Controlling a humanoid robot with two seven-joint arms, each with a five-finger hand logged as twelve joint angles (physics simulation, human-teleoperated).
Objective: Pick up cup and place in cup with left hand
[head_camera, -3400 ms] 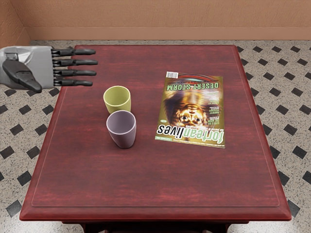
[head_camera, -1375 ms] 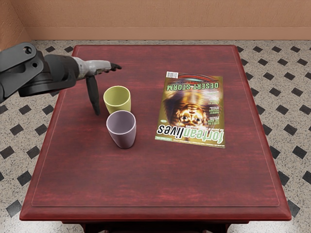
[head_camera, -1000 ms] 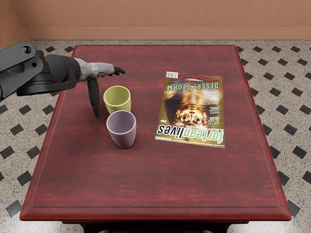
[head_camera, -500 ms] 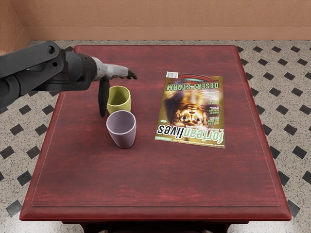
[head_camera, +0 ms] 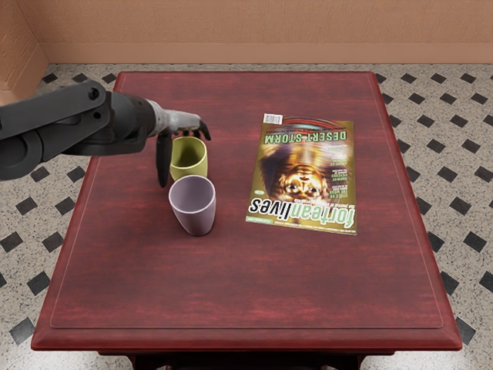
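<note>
Head view: left hand (head_camera: 177, 121), fingers half-open, holding nothing, beside far yellow cup (head_camera: 192, 166); near purple cup (head_camera: 194, 217) upright, empty.

"Yellow-green cup (head_camera: 191, 163)?"
"Upright on the bench (head_camera: 269, 285), mouth up, partly hidden."
"Lavender cup (head_camera: 194, 216)?"
"Also upright, mouth up, tapering to its base, just beside the first. Contact between them: cannot be determined."

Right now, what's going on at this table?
The robot's left robot hand is at the yellow-green cup, apparently to pick it up; I can't tell whether it has a grip. The purple cup stands upright just nearer the camera, and neither cup is inside the other. A magazine lies off to the right on the red table.
</note>
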